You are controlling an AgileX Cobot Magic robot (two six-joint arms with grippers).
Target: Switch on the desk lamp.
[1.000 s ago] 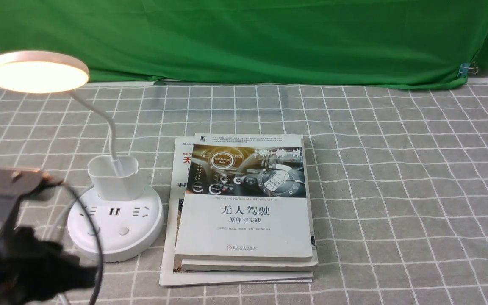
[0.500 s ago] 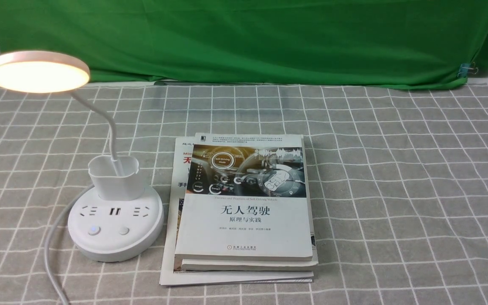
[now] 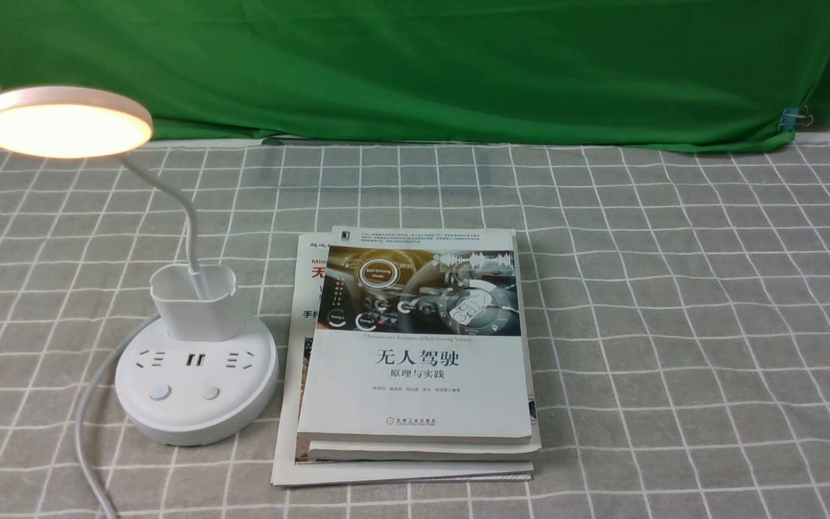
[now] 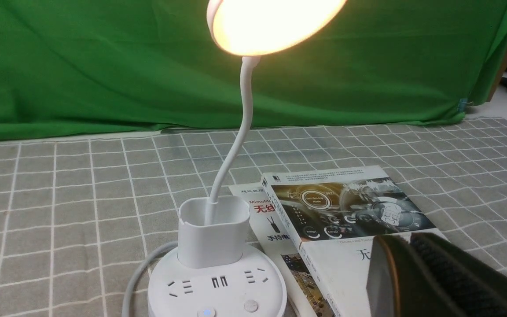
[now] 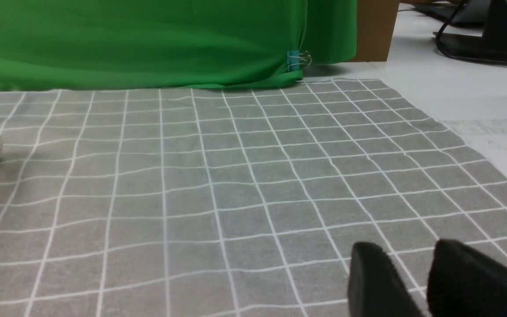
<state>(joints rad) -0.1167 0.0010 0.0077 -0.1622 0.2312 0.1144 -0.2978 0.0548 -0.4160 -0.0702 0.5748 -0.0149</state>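
Left tool [image 4: 405,264] (fingertips near-touching, exact gap unclear) | apart from lamp | desk lamp [image 3: 196,382] glowing

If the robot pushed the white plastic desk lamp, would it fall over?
Probably not from a gentle push low down: the white plastic desk lamp sits on a wide, round base. Its thin, curved neck would likely wobble, though, because the flat, glowing disc head hangs out to one side. A hard push up there might tip it.

Smooth white plastic desk lamp [image 3: 197,389]; seemingly glossy paper books [image 3: 415,389]
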